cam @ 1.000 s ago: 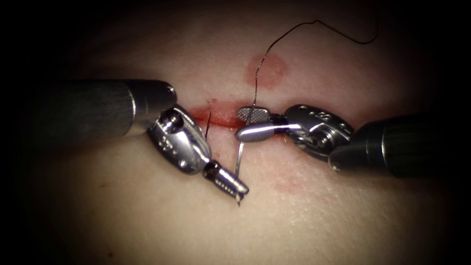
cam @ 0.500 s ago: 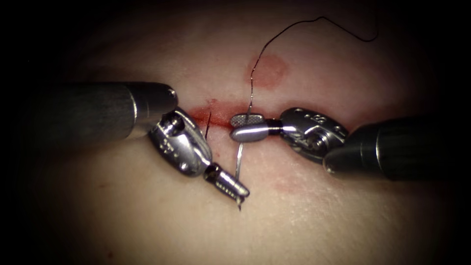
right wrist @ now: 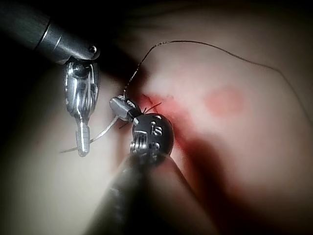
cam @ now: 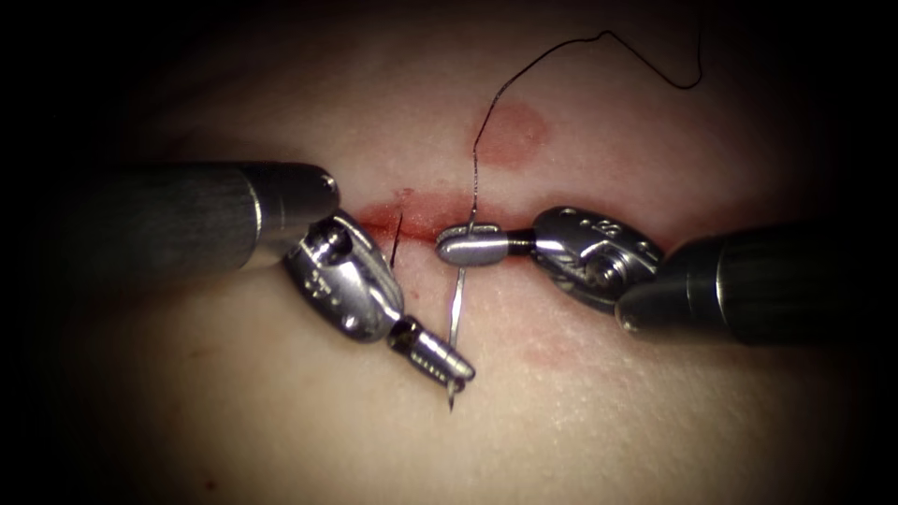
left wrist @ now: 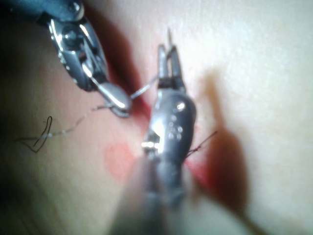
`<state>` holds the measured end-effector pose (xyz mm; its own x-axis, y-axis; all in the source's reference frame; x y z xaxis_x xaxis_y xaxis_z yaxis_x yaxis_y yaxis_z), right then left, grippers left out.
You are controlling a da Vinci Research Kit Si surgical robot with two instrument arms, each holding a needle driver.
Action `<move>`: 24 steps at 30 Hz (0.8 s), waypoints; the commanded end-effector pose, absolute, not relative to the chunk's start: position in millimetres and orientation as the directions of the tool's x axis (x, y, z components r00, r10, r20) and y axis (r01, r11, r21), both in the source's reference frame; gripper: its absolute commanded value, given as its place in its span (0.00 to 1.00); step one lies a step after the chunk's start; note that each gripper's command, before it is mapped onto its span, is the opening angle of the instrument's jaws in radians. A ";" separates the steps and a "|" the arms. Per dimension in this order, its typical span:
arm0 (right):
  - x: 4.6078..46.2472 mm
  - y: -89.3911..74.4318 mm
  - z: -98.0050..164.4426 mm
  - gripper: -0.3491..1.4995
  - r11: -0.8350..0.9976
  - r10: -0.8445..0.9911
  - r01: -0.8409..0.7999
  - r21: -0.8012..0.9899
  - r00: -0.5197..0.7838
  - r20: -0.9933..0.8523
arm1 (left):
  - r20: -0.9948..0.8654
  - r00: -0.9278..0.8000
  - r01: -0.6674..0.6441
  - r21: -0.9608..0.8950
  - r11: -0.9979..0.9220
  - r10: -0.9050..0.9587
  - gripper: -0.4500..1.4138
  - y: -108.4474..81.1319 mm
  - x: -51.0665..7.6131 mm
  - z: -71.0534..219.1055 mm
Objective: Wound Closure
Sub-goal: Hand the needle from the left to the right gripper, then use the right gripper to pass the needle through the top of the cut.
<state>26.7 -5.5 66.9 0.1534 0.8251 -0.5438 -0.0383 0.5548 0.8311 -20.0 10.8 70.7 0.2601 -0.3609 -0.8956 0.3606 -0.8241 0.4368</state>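
The tissue (cam: 580, 411) has a red cut (cam: 421, 217) running across the endoscope view. The curved needle (cam: 456, 304) lies just in front of the cut, above the surface and out of the tissue. My left tool (cam: 447, 367) is shut on the needle close to its point, which sticks out past the jaws. My right tool (cam: 460, 247) is shut on the needle's tail end, at the cut. Black thread (cam: 538, 67) rises from there and curls away to the back right. The left wrist view has the left tool (left wrist: 167, 55), the needle (left wrist: 144, 89) and the right tool (left wrist: 119, 104). In the right wrist view, the right tool (right wrist: 120, 104) grips the needle (right wrist: 103, 130).
A short cut end of thread (cam: 397, 238) stands up from the cut beside the left tool's wrist. A round red stain (cam: 510, 134) marks the tissue behind the cut, and a fainter one (cam: 547, 353) lies in front of it. Both shafts lie low over the tissue.
The right tool's jaws, open one second ago, have slid a little left and shut on the needle's tail end. The left tool keeps its hold near the point.
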 end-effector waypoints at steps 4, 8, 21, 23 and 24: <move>26.9 -5.6 67.5 0.00 0.628 0.772 -0.041 0.777 0.157 -0.616 | -0.976 0.130 0.387 0.214 -0.897 -0.176 0.45 10.7 -20.4 71.3; 26.5 -5.0 67.5 0.00 0.690 0.720 -0.065 0.721 0.168 -0.673 | -0.994 0.038 0.380 0.107 -0.919 -0.100 0.55 10.8 -19.7 71.1; 25.8 -0.5 66.8 0.00 0.859 0.512 -0.173 0.482 0.248 -0.823 | -0.999 -0.054 0.341 -0.012 -0.940 -0.007 0.53 10.5 -16.3 68.8; 25.8 0.2 66.6 0.00 0.880 0.474 -0.185 0.438 0.266 -0.839 | -0.997 -0.080 0.322 -0.026 -0.946 0.000 0.49 10.5 -15.6 68.8; 25.8 0.4 66.5 0.00 0.891 0.451 -0.190 0.412 0.277 -0.848 | -0.995 -0.097 0.310 -0.040 -0.950 0.010 0.47 10.4 -15.2 68.8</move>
<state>25.3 0.7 65.7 0.2896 0.4204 -0.8599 -0.1973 0.9053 0.3761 -14.0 10.6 68.2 -0.1402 0.0313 -0.9896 0.2781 -0.9580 -0.0697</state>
